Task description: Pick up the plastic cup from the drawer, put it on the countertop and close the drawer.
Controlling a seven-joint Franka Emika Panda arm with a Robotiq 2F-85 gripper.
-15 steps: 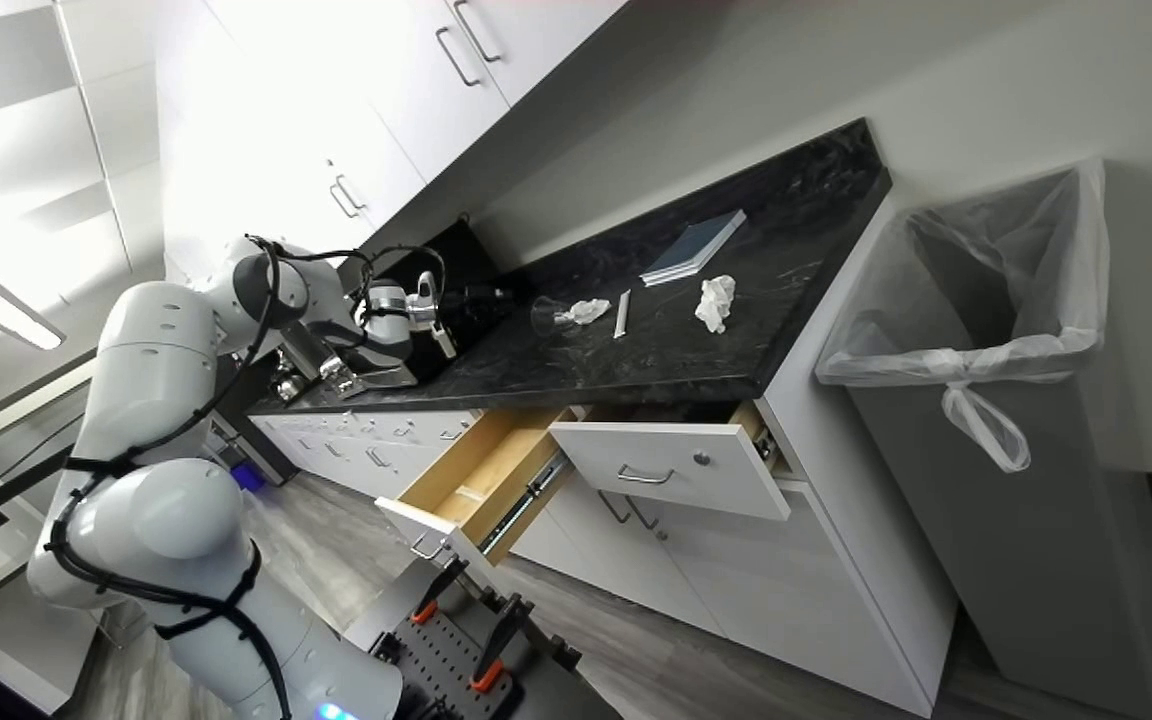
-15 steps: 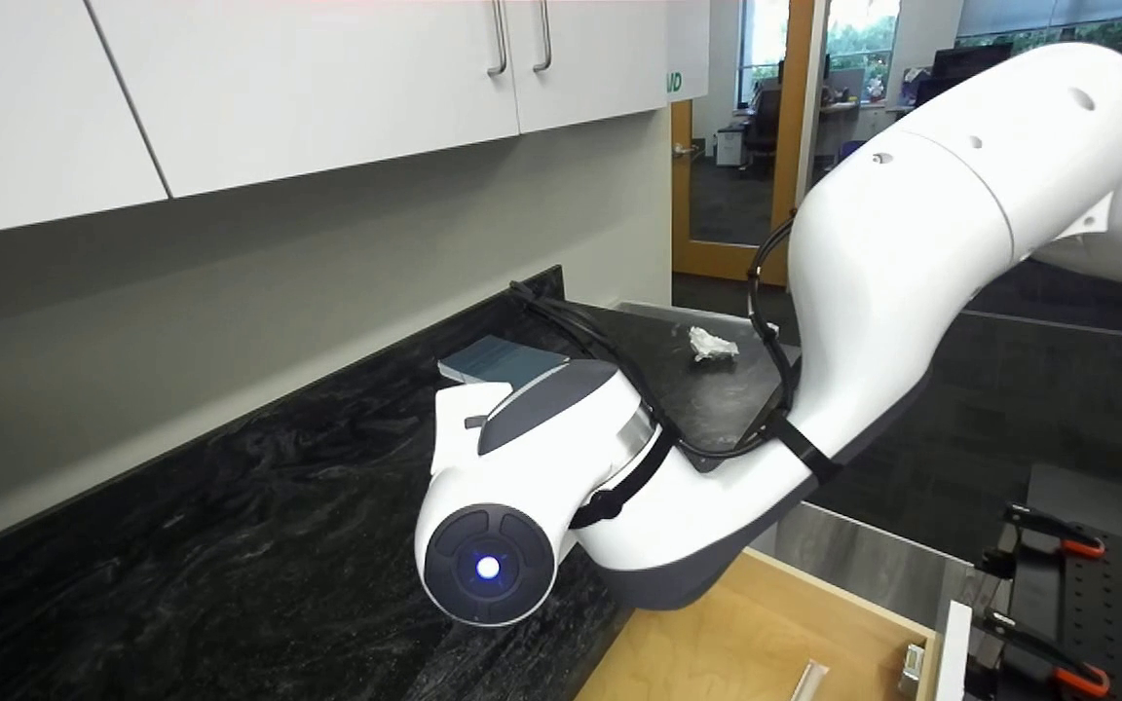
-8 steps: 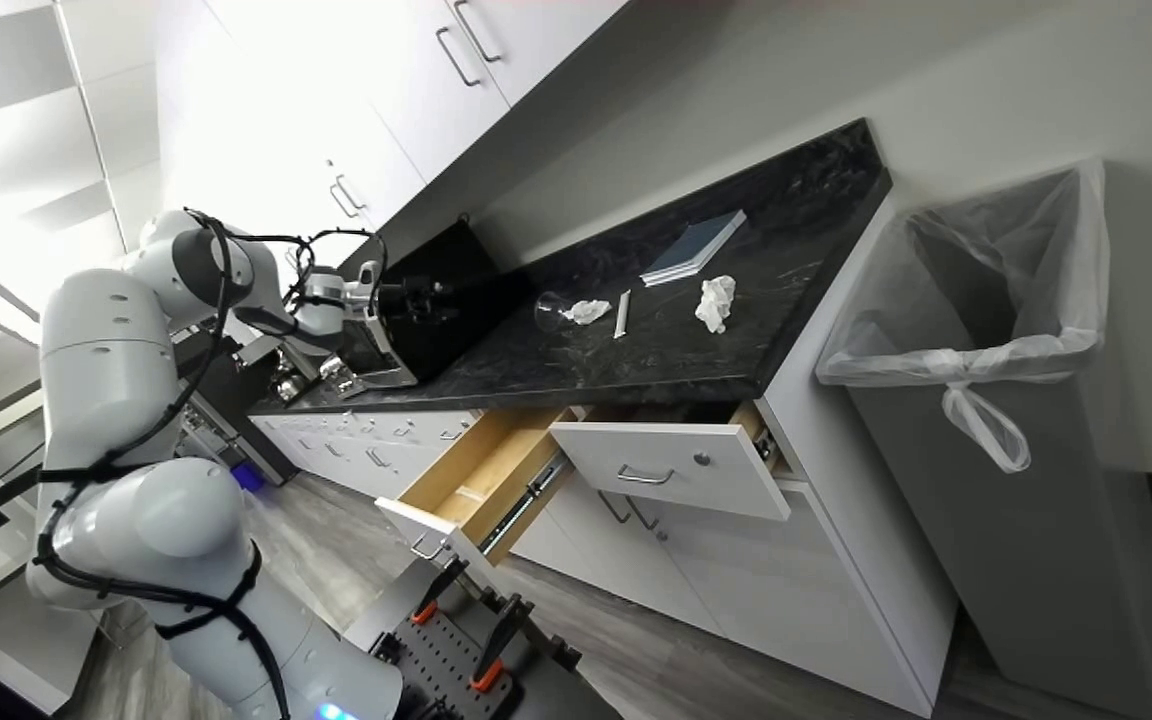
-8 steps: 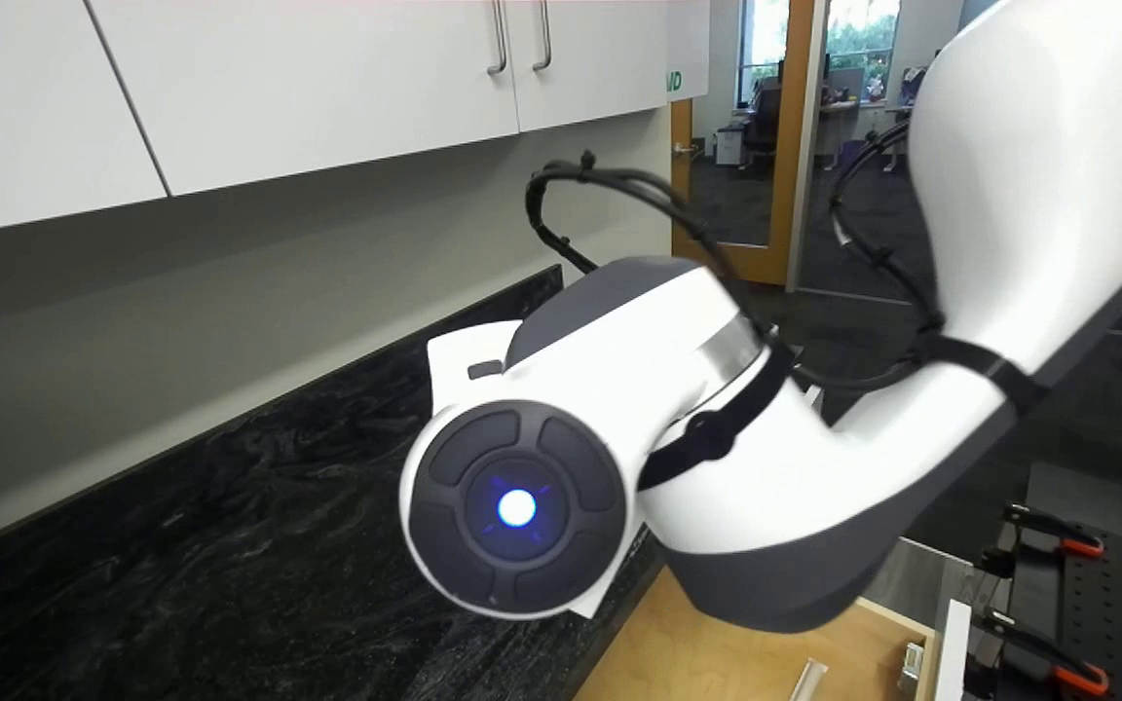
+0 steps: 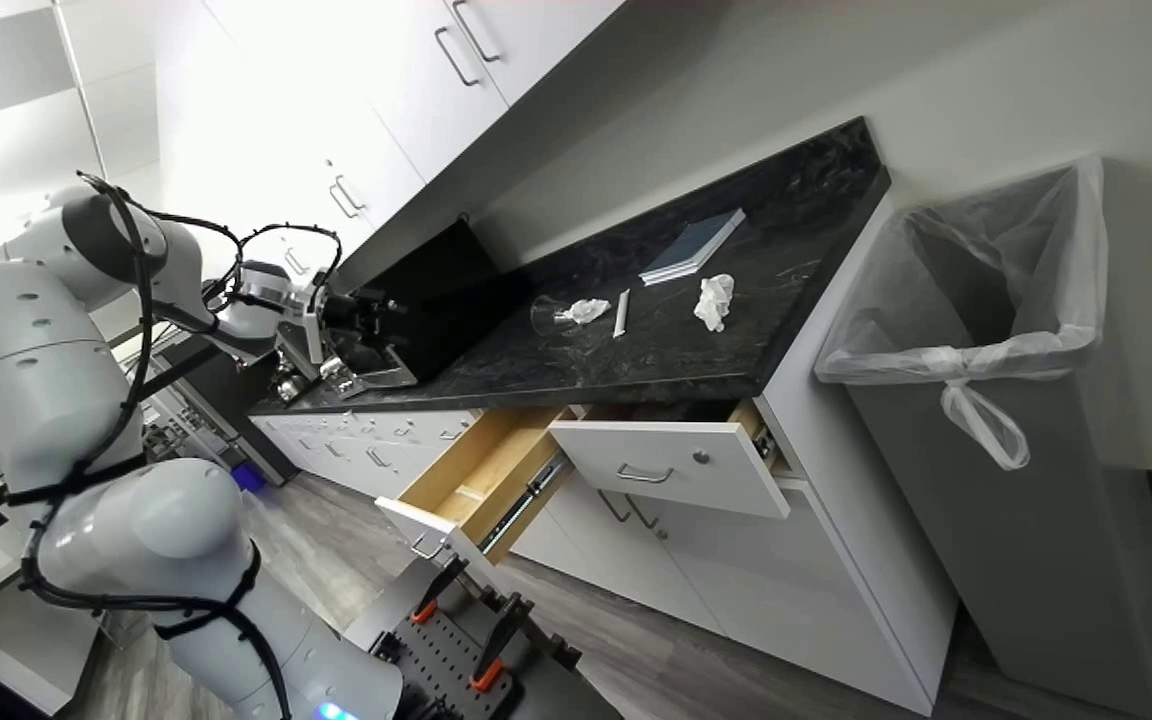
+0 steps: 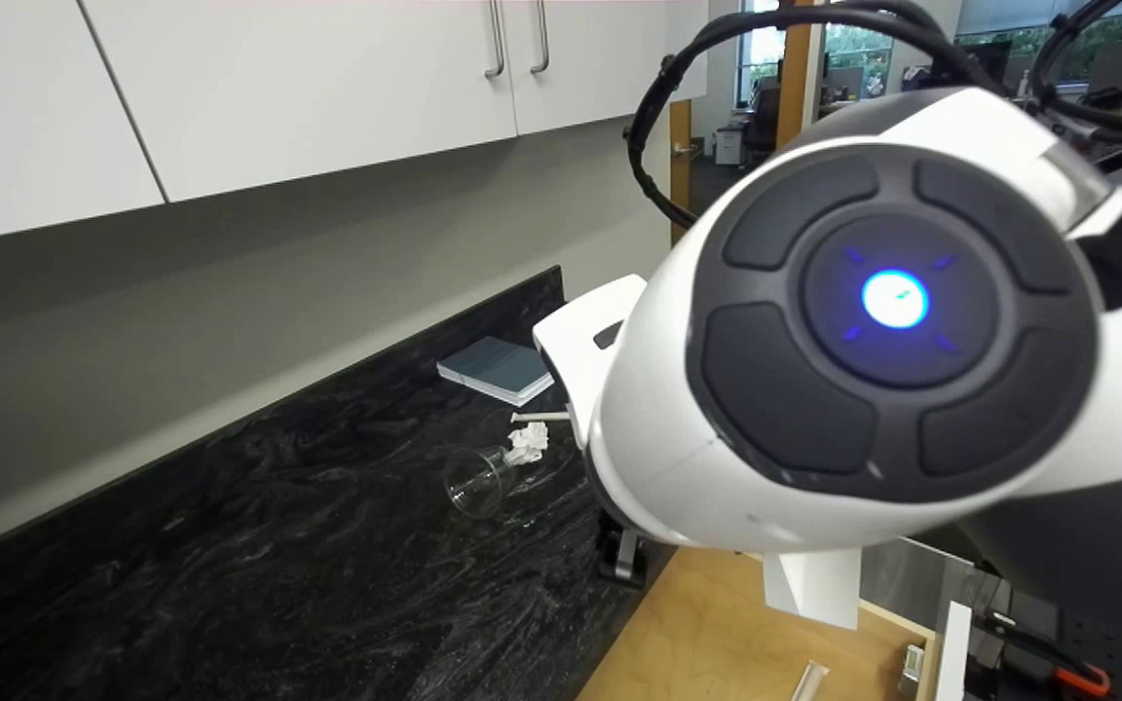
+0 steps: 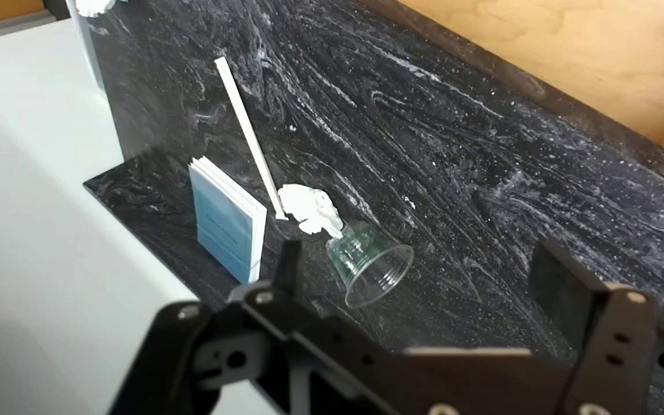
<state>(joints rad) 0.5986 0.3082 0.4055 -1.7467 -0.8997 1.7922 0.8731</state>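
Note:
A clear plastic cup [image 7: 369, 262] lies on its side on the black speckled countertop [image 7: 453, 144]. It shows in both exterior views [image 5: 547, 315] [image 6: 475, 482], touching or nearly touching a crumpled white tissue [image 7: 310, 208]. My gripper [image 7: 418, 253] is open and empty, its fingers wide apart. In an exterior view the gripper [image 5: 388, 312] is above the countertop and well to the left of the cup. The drawer [image 5: 481, 465] with the tan wooden interior is pulled far out; in an exterior view its floor [image 6: 707, 613] is partly hidden by the arm.
A wider white drawer [image 5: 671, 465] is partly open beside it. A wrapped straw [image 7: 248, 135], blue booklets [image 7: 225, 222] and another tissue [image 5: 714, 302] lie on the countertop. A black box [image 5: 446, 280] stands behind the gripper. Upper cabinets [image 6: 327, 88] hang above. A lined bin [image 5: 996, 480] stands beyond the counter.
The arm and gripper have pulled back, away from the cup and up, to the left in an exterior view. The cup now shows where the arm hid it. Drawer and cup have not moved.

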